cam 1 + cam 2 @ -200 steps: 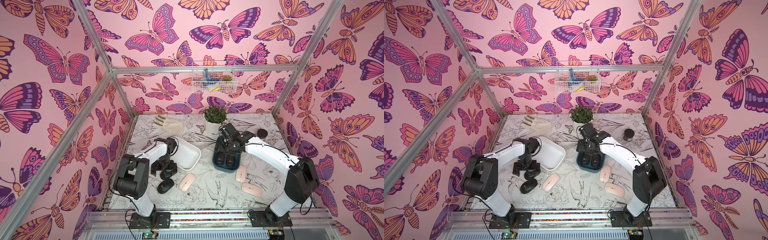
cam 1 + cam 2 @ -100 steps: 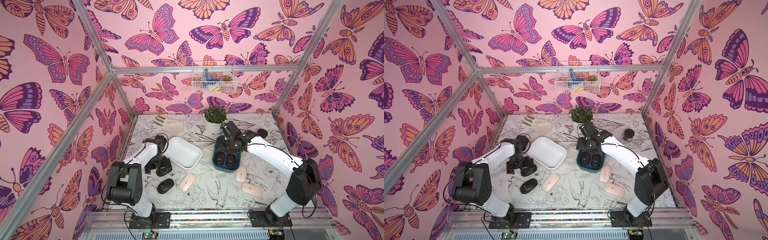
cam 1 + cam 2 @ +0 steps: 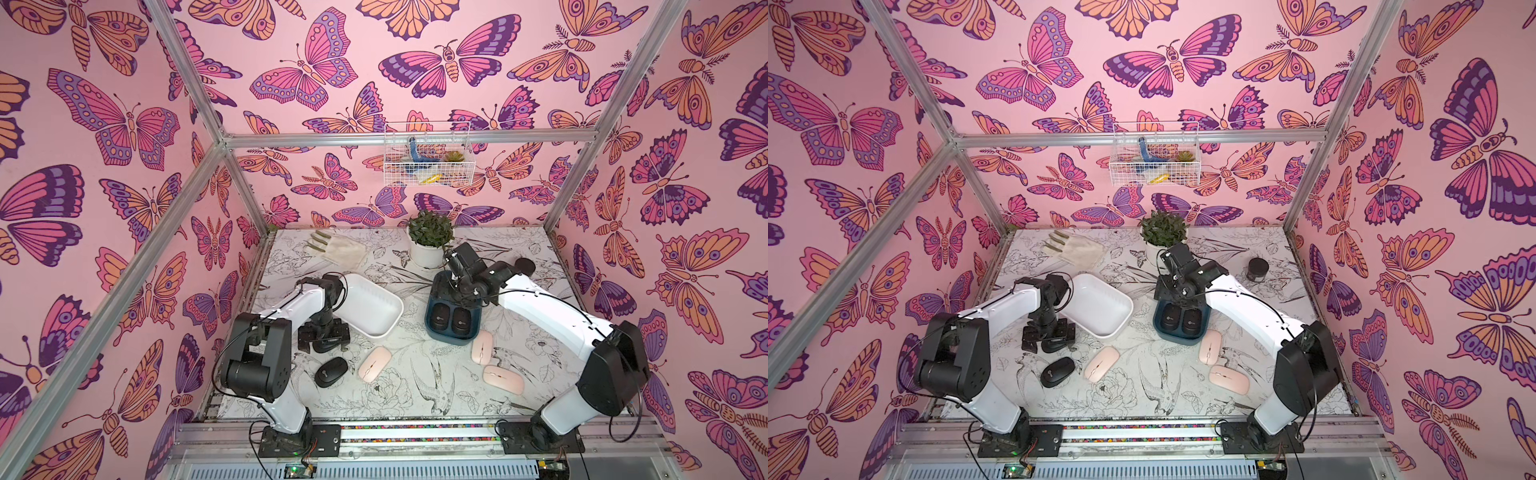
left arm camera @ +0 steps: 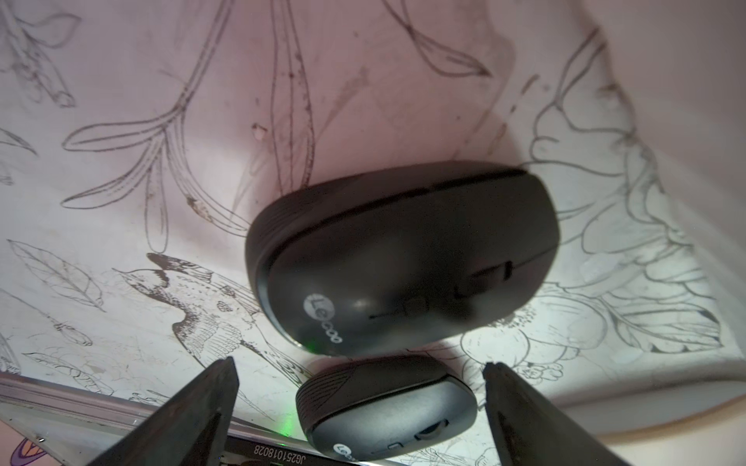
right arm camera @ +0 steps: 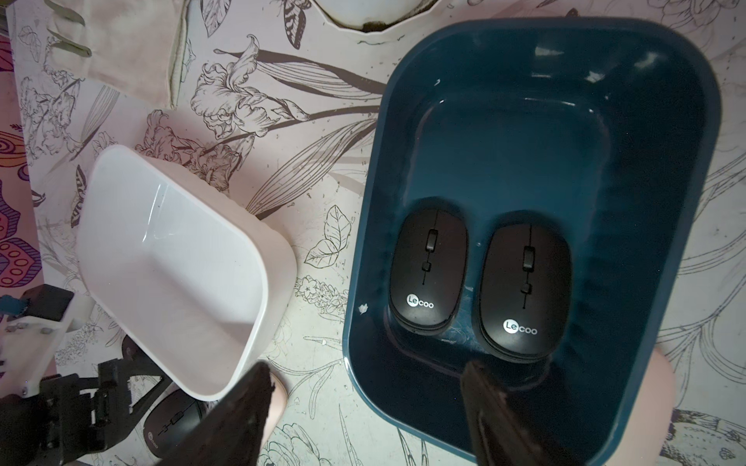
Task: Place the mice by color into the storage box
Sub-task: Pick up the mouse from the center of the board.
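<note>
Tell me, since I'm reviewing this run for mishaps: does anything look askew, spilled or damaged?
Only the white box stands out: it sits turned diagonally to the blue box. Nothing looks spilled or damaged; the two black mice inside the blue box lie neatly side by side.

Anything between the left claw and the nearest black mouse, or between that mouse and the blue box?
Nothing visible between the open left claw and that black mouse. The white box's corner sits roughly on the straight line to the blue box.

Black mice (image 5: 428, 272), pale-pink mice (image 3: 372, 364), dark-teal box (image 5: 666, 181), white box (image 3: 374, 307), white counter (image 3: 415, 399) with black-lined flowers and birds.
</note>
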`<move>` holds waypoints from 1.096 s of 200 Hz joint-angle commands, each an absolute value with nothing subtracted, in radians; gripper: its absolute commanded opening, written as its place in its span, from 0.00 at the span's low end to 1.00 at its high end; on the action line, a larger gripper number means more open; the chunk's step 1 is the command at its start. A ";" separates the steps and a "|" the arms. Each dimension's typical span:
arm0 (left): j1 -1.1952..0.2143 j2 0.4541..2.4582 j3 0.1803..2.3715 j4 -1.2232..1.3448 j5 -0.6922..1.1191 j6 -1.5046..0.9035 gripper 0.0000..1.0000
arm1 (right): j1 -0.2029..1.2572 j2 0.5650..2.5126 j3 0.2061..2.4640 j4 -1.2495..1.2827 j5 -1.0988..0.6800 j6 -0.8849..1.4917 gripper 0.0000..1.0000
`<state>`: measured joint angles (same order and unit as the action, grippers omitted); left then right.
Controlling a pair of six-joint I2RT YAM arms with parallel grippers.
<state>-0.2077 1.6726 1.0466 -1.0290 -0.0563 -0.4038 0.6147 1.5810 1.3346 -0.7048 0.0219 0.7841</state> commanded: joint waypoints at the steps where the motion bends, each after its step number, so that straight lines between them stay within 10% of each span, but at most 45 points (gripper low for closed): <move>1: -0.203 1.719 1.046 -1.057 -0.117 -0.399 1.00 | 0.614 1.542 1.322 -0.712 0.031 0.772 0.78; 141: -0.055 1.770 1.137 -0.910 -0.118 -0.361 1.00 | 0.614 1.531 1.311 -0.712 0.037 0.765 0.77; 219: -0.001 1.822 1.137 -0.825 0.014 -0.354 0.73 | 0.616 1.528 1.323 -0.717 0.039 0.767 0.77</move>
<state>-0.0177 1.8019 1.1320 -0.8608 -0.0425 -0.3573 0.6147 1.5501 1.3209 -0.6998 0.0254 0.7795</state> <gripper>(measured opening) 0.786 0.769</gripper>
